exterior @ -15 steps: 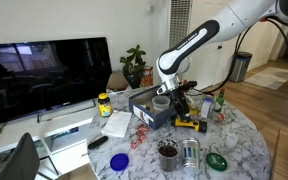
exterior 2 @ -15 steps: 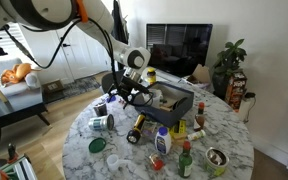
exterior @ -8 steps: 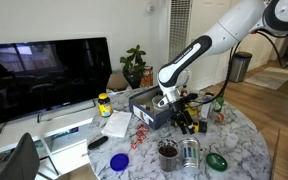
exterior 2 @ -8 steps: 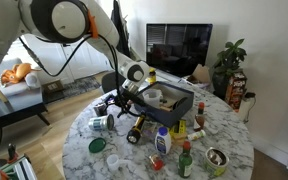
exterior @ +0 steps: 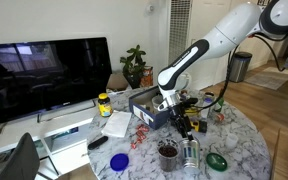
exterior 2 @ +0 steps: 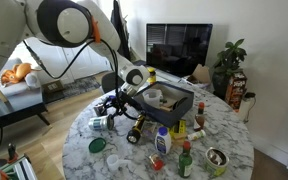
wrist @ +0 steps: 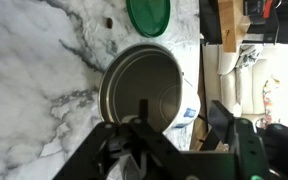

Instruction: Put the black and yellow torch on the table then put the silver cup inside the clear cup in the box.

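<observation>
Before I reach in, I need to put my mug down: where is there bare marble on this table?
Bare marble lies around the red sweets between the blue lid, the box and the dark cup. The wrist view shows more beside the silver cup. Between the torch, the bottles and the end effector it is crowded.

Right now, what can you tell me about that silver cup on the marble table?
The silver cup is a short, shiny metal tumbler with a round open mouth. It looks empty and has a white and blue patch on its side. It seems to lie on its side on the marble table, between a dark cup with brown contents and a green lid. The robot's open hand hangs above it, apparently not touching.
</observation>
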